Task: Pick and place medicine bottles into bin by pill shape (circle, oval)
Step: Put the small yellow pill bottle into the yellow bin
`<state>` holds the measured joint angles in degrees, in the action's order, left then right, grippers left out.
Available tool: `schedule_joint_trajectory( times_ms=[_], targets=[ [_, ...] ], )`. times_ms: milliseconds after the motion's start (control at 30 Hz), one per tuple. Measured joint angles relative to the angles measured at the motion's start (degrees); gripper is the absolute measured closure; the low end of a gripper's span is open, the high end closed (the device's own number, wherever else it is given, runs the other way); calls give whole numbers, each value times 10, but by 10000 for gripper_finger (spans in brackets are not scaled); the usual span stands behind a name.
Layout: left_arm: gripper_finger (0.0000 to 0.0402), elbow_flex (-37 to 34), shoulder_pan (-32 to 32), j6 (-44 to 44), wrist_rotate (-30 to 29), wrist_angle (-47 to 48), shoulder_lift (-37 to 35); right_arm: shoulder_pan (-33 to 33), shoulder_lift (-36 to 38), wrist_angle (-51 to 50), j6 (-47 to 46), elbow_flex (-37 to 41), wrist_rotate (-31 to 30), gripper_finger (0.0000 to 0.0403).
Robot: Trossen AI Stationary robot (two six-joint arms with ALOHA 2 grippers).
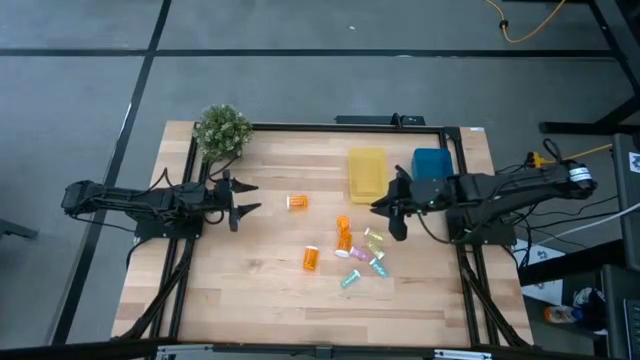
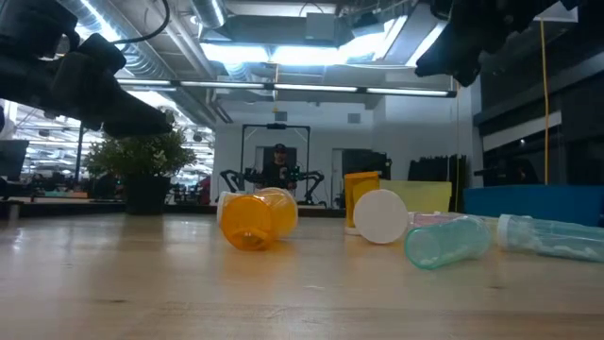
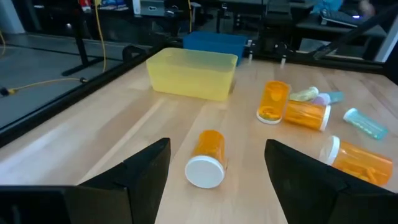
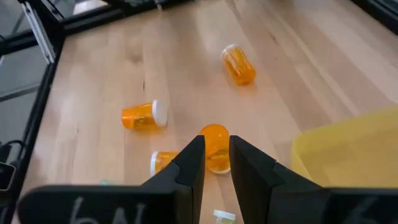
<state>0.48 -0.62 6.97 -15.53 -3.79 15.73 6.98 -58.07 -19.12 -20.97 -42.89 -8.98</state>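
Several medicine bottles lie on their sides on the wooden table. One orange bottle [image 1: 297, 202] with a white cap lies alone, also in the left wrist view [image 3: 206, 160]. A cluster lies mid-table: orange bottles [image 1: 344, 233] [image 1: 312, 258] and pale green, pink and teal ones [image 1: 373, 238] [image 1: 350, 279]. My left gripper [image 1: 248, 197] [image 3: 217, 143] is open and empty, left of the lone orange bottle and pointing at it. My right gripper [image 1: 378, 207] [image 4: 217, 140] hovers beside the yellow bin [image 1: 367, 172], fingers almost together, holding nothing.
A blue bin [image 1: 432, 165] stands right of the yellow bin at the far right. A small potted plant [image 1: 222, 130] stands at the far left corner. A black frame [image 1: 300, 127] runs round the table. Bare wood lies along the near edge [image 1: 300, 310].
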Motion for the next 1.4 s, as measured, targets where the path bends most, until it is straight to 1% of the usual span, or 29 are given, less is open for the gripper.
schedule_joint_trajectory(
  times_ms=[467, 600, 800, 933, 1067, 1267, 1400],
  targets=[
    [147, 0, 0, 0, 0, 6, 0, 0, -24, 35, -16, 0, -4, 328],
    [147, 0, 0, 0, 0, 6, 0, 0, -25, 36, -44, 0, -3, 328],
    [147, 0, 0, 0, 0, 5, 0, -5, -40, 9, -43, 0, 29, 328],
    [147, 0, 0, 0, 0, 4, 0, -11, -62, -32, -37, 0, 31, 328],
    [147, 0, 0, -1, 0, 4, 0, -22, -86, -66, 0, 1, 34, 328],
    [147, 0, 0, -1, -1, -4, 0, -50, -99, -69, 45, 1, 97, 328],
    [147, 0, 0, -1, -14, -29, 0, -64, -101, -65, 37, 1, 103, 328]
  ],
)
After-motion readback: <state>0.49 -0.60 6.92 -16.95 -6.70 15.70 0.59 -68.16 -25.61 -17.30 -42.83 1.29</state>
